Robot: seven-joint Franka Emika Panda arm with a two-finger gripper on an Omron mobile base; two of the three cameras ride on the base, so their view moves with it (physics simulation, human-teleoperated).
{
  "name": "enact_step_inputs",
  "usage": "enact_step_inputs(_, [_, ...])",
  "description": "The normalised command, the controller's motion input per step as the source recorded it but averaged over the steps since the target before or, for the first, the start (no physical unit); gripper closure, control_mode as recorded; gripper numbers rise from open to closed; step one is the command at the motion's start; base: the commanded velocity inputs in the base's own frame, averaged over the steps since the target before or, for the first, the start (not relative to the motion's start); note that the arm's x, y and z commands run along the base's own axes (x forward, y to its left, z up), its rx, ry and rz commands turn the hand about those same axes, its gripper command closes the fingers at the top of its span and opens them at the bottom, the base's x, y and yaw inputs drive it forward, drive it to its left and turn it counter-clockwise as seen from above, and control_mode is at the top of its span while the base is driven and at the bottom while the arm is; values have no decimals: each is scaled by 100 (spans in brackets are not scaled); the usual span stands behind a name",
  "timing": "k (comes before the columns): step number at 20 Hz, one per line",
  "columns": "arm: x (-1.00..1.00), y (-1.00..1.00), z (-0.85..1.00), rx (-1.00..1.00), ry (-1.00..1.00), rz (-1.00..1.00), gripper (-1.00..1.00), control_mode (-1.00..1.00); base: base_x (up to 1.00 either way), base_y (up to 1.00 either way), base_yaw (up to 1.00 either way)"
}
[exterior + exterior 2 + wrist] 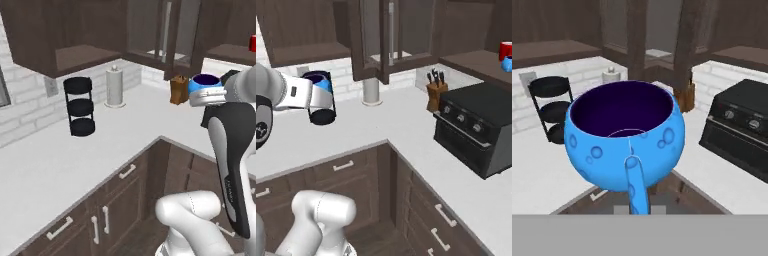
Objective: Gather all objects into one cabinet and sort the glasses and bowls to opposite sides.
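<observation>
The end effector (633,207) is closed on the handle of a blue mug (626,135), held in the air above the white counter (45,165). From the hand view, a black three-tier rack (551,107) stands at ten o'clock of the mug, a paper towel roll (114,86) and knife block (434,91) beyond, and a black oven (476,127) at three o'clock. A red cup (505,50) and a second blue mug (507,64) sit on the cabinet (476,35) shelf.

White arm raised above the counter, forearm bent forward at shoulder height, its gripper (633,207) closed on the handle of a blue mug (626,136) held upright, clear of every surface.
</observation>
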Motion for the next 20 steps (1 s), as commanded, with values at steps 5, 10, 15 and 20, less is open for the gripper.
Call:
enact_step_inputs(5, [0, 0, 0, 0, 0, 0, 100, 100, -8, -7, -96])
enact_step_inputs(10, [0, 0, 0, 0, 0, 0, 100, 100, -10, -9, -93])
enact_step_inputs(15, [0, 0, 0, 0, 0, 0, 100, 100, -4, -4, -83])
enact_step_inputs(20, [0, 0, 0, 0, 0, 0, 100, 100, 13, 15, -31])
